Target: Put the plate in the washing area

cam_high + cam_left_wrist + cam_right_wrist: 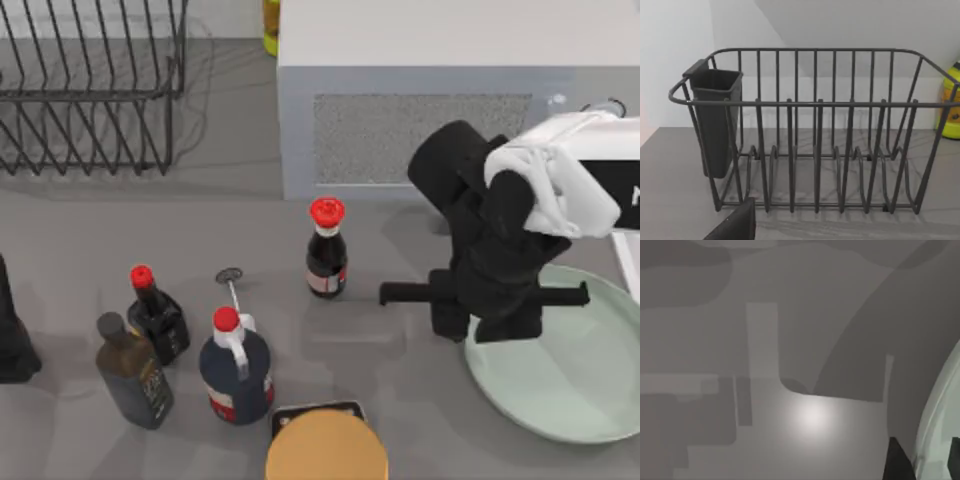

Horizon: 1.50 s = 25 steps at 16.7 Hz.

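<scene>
Top view. Plate [570, 385]: pale mint-green, round, lying flat on the grey tabletop [80, 240] at the near right; being round, it has no long axis and points no way, rim upward. Right gripper [455, 325]: black, hanging over the plate's left edge, so the plate spreads rightward and nearward from it. Whether its fingers are spread or pressed together cannot be told here. Judged from this, the right arm is far the nearer and the rim's left edge is the likely hold. Also present: four dark bottles, three red-capped, at the near left and centre; an orange-tan lid [326, 447] at the near edge; a black wire dish rack [90, 90] at the far left; a white appliance [440, 60] at the far centre.

Left wrist view. Dish rack [815, 130] with a dark cutlery cup, seen side-on; a yellow container beyond it. The left arm looks parked, well apart from the plate.

Right wrist view. The plate's rim [935, 425] curves past two dark fingertips [897, 460] that stand on either side of it, one outside and one inside, apparently not yet pressed on it.
</scene>
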### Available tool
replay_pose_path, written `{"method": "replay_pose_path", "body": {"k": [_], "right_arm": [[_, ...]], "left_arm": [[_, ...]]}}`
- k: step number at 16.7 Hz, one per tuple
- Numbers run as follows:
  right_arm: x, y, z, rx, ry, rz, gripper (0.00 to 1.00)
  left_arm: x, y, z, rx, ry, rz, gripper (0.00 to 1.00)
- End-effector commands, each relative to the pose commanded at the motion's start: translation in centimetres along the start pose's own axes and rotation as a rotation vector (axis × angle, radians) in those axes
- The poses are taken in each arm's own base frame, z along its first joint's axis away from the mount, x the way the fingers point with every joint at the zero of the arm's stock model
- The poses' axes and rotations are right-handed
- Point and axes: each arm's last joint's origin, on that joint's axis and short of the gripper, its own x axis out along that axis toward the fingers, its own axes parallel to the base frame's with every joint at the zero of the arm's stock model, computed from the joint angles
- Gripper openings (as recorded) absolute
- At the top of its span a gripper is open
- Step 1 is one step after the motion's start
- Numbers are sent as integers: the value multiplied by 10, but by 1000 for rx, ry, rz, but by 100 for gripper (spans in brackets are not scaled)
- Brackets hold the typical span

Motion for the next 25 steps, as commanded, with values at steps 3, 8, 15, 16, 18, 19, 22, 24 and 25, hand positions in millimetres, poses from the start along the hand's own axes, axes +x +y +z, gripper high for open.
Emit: {"method": "replay_pose_path", "body": {"k": [3,8,15,16,18,19,22,24,25], "right_arm": [[-33,12,15,0,9,-6,0],[-138,23,32,0,18,-12,0],[-235,4,15,0,-7,5,0],[-238,3,14,0,-9,6,0],[-238,3,14,0,-9,6,0],[-238,3,14,0,-9,6,0],[-239,1,17,-4,-21,1,0],[-245,-13,31,-3,-65,-20,0],[-246,-23,43,-2,-89,-36,0]], "left_arm": [[0,0,0,0,0,0,100],[0,0,0,0,0,0,100],[0,0,0,0,0,0,100],[0,0,0,0,0,0,100],[0,0,0,0,0,0,100],[0,0,0,0,0,0,100],[0,0,0,0,0,0,100],[0,0,0,0,0,0,100],[0,0,0,0,0,0,100]]}}
